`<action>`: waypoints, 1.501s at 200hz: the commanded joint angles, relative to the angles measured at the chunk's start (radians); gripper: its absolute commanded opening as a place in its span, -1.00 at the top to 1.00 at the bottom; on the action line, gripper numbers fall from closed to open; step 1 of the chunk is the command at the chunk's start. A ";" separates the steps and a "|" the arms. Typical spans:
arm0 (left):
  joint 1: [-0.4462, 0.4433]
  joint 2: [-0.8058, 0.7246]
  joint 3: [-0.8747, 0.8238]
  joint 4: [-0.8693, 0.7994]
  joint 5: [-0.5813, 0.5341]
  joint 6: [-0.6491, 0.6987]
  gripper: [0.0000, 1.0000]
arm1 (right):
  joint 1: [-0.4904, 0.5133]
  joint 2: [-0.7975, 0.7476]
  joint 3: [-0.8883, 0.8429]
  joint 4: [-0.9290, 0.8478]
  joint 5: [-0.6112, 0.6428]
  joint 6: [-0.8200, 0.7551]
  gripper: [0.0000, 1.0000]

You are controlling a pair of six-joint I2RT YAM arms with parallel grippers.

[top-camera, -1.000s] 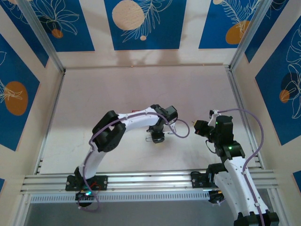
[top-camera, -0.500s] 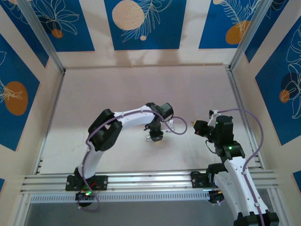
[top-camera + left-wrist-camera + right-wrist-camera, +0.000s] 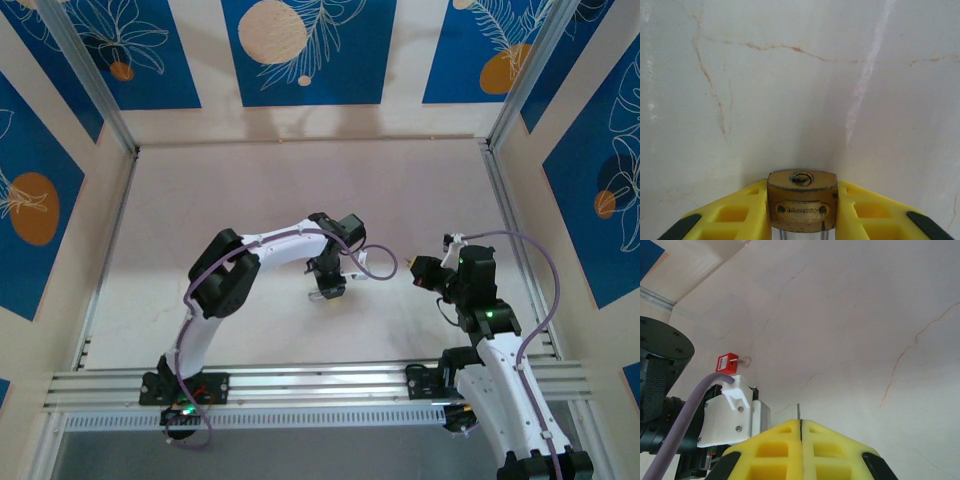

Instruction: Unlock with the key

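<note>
The left tool point(image 3: 328, 291) clamps the padlock point(image 3: 801, 207), keyhole point(image 3: 801, 177) facing outward, left of the right tool point(image 3: 418, 268), which is pinched shut on the key point(image 3: 798, 411).

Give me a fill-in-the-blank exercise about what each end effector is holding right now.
1. The left end effector grips a brass ____ with its keyhole facing outward.
2. The right end effector is shut on a thin ____ poking out past its fingers.
3. The fingers of both end effectors are coloured ____.
Missing words: padlock; key; yellow.
</note>
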 commanded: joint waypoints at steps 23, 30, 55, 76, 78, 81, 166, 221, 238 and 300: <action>0.004 -0.128 -0.087 0.049 -0.010 0.013 0.39 | 0.002 0.014 -0.021 0.062 -0.074 0.005 1.00; 0.005 -0.146 -0.104 0.068 -0.007 0.018 0.39 | 0.004 0.017 -0.026 0.072 -0.085 0.009 1.00; 0.006 -0.211 -0.179 0.145 0.007 0.030 0.38 | 0.006 0.034 -0.048 0.115 -0.136 0.019 1.00; 0.006 -0.270 -0.244 0.218 0.030 0.037 0.38 | 0.006 0.059 -0.059 0.149 -0.184 0.025 1.00; 0.005 -0.275 -0.251 0.224 0.032 0.038 0.38 | 0.007 0.062 -0.060 0.151 -0.188 0.027 1.00; 0.006 -0.284 -0.259 0.237 0.034 0.039 0.38 | 0.007 0.065 -0.062 0.156 -0.193 0.027 1.00; 0.005 -0.462 -0.463 0.473 0.102 0.033 0.35 | 0.088 0.161 -0.093 0.298 -0.328 0.040 1.00; 0.002 -0.514 -0.493 0.502 0.107 0.035 0.38 | 0.162 0.258 -0.102 0.387 -0.376 0.049 1.00; -0.003 -0.538 -0.506 0.512 0.106 0.037 0.38 | 0.173 0.272 -0.098 0.398 -0.394 0.039 1.00; -0.049 -0.614 -0.537 0.504 0.068 0.063 0.38 | 0.248 0.311 -0.072 0.422 -0.464 -0.002 1.00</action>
